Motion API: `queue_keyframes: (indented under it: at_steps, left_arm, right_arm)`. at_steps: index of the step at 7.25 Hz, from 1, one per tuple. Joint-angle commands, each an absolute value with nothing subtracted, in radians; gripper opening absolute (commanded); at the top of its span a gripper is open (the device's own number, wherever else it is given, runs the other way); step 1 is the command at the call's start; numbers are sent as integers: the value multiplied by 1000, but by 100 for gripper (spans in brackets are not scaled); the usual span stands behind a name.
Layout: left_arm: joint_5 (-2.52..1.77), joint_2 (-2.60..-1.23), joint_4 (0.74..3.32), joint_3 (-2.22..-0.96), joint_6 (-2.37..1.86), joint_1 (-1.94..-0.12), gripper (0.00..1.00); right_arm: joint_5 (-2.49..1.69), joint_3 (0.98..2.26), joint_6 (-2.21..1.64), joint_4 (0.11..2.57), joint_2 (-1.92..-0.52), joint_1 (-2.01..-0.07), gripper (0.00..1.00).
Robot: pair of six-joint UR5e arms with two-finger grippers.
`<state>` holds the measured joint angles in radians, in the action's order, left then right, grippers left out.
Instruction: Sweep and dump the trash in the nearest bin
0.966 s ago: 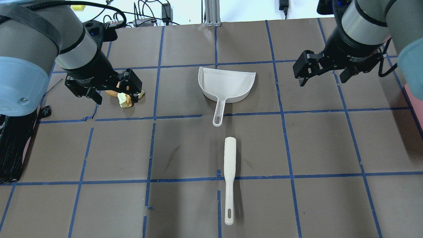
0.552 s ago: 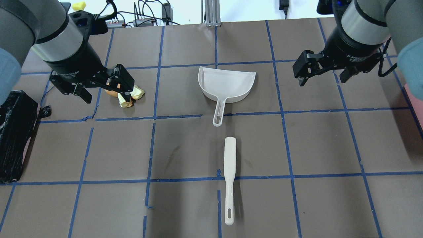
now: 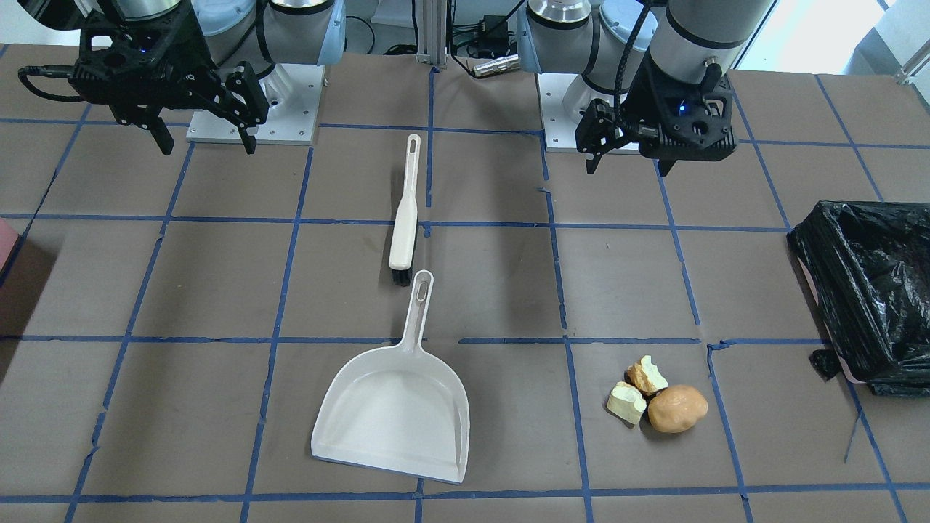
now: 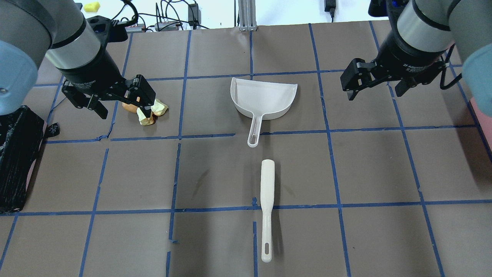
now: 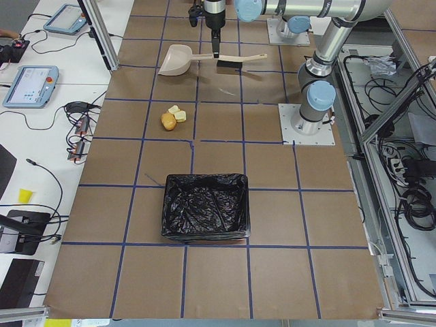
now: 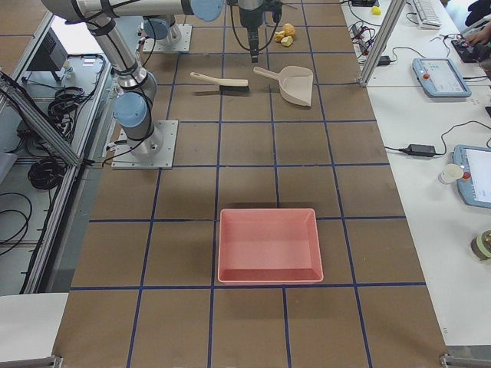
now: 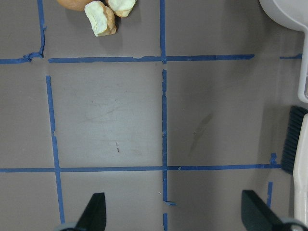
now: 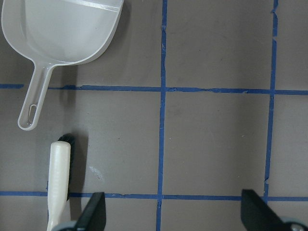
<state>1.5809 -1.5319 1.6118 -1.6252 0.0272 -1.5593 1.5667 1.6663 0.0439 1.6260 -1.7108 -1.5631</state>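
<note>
The trash, a tan potato-like lump (image 3: 677, 408) and two pale bitten chunks (image 3: 626, 402), lies together on the table's left part. It also shows in the overhead view (image 4: 147, 118) and at the top of the left wrist view (image 7: 100, 18). The black-bagged bin (image 3: 868, 290) stands further left (image 4: 15, 157). My left gripper (image 4: 123, 111) is open and empty, raised above the table and clear of the trash (image 3: 626, 165). My right gripper (image 4: 374, 92) is open and empty, high over the right side (image 3: 205, 142).
A white dustpan (image 4: 265, 96) lies mid-table, handle toward me. A white brush (image 4: 267, 204) lies just in front of that handle. A pink tray (image 6: 268, 212) sits at the far right end. Cables and devices lie beyond the far edge.
My left arm has shifted a little to the left and away, uncovering more of the bin. The right arm, trash, dustpan and brush have not moved.
</note>
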Motion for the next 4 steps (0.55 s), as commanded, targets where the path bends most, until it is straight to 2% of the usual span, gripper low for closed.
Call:
queue_keyframes:
  at_steps: [1,4]
  left_arm:
    - [1632,-1560,1565,-1596,38,-1563,100]
    - [1609,-1583,1517,-1620,95,-1578,100]
  right_arm:
    - [1566,1670,41,1623,-1715,-1565,100]
    - [1562,1770,-14,1637,-1776,-1609,100]
